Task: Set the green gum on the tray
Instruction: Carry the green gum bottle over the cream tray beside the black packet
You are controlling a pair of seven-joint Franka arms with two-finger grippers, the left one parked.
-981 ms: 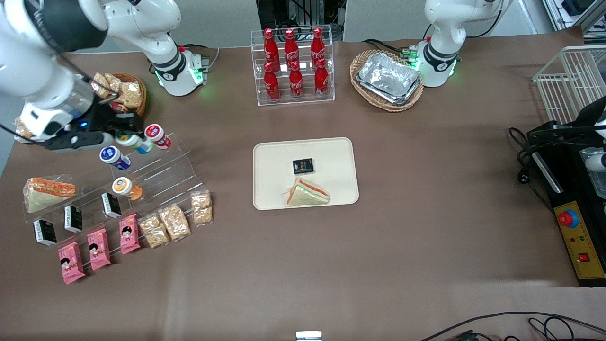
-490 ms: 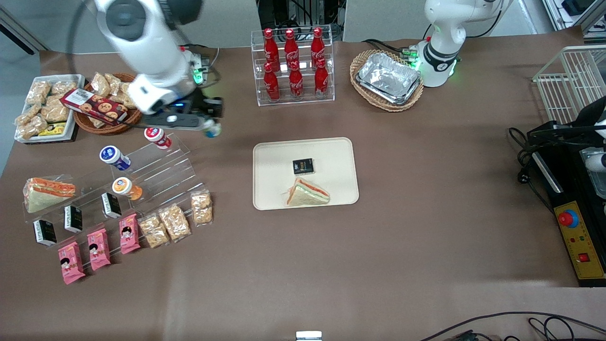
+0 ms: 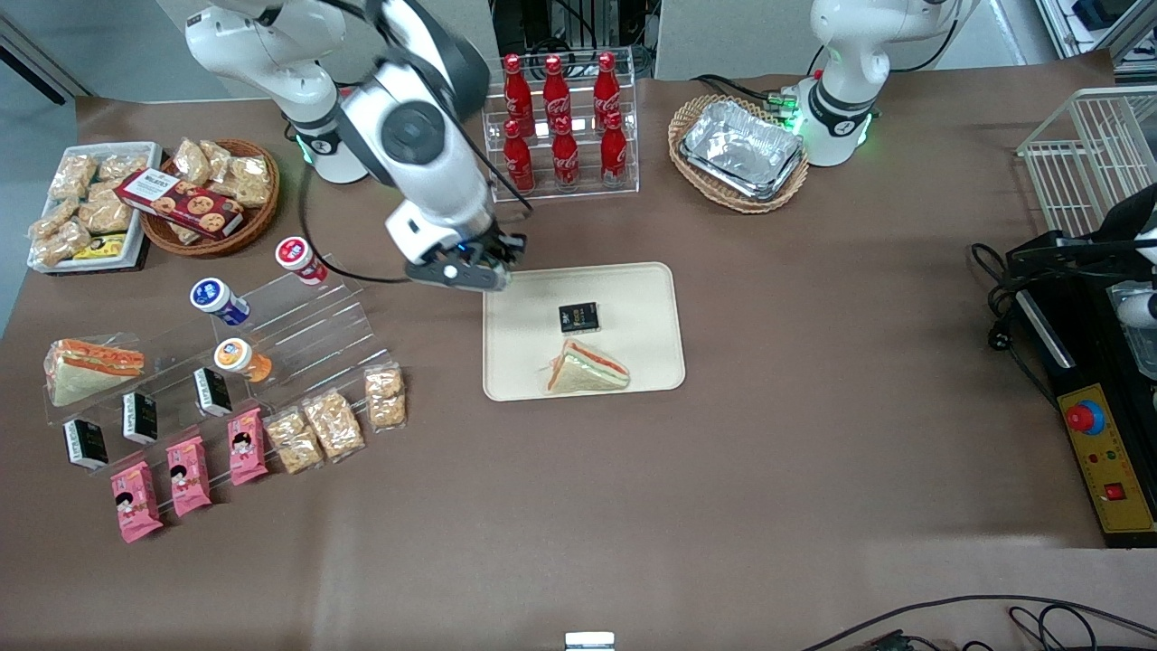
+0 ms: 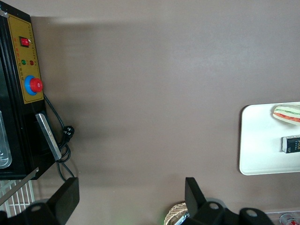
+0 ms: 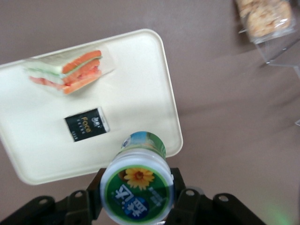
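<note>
My right gripper point(image 3: 470, 271) hangs high above the edge of the cream-beige tray point(image 3: 633, 280) that faces the working arm's end of the table. It is shut on the green gum point(image 5: 137, 185), a small bottle with a white-rimmed green lid printed with a yellow flower. The gum is hidden under the hand in the front view. In the right wrist view the gripper point(image 5: 137, 201) holds the bottle over the tray's rim point(image 5: 171, 108). On the tray lie a small black packet point(image 3: 578, 317) and a wrapped sandwich point(image 3: 587, 369).
A clear stepped stand point(image 3: 298, 325) holds red-, blue- and orange-lidded bottles toward the working arm's end. Pink packs, black boxes, snack bags and a sandwich lie near it. A cola rack point(image 3: 559, 127) and a wicker basket of foil trays point(image 3: 739, 152) stand farther from the camera.
My gripper has carried the green gum from the stepped stand across the table to the tray's edge. The bottle is no longer visible in the front view.
</note>
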